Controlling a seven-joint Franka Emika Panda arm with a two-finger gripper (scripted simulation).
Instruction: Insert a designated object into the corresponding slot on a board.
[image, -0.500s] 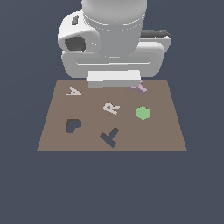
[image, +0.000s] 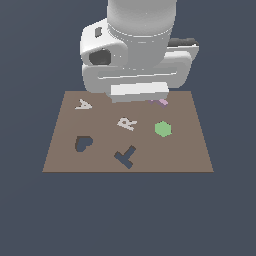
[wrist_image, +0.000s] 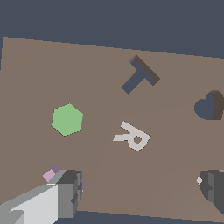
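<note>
1. Dark slate-blue ground lies all around the brown board (image: 185, 155).
2. White arm (image: 140, 45) looms over the board's far edge.
3. Its gripper (wrist_image: 140, 192) has its fingers spread wide, one finger (wrist_image: 68, 192) above the pink piece (wrist_image: 51, 174); it does not grip it.
4. T-shaped slot (image: 125, 156) sits near the front edge, well apart from the piece.

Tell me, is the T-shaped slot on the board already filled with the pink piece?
No. In the wrist view the T-shaped slot is an empty dark cutout, while the pink piece sits far from it below the gripper finger.
</note>
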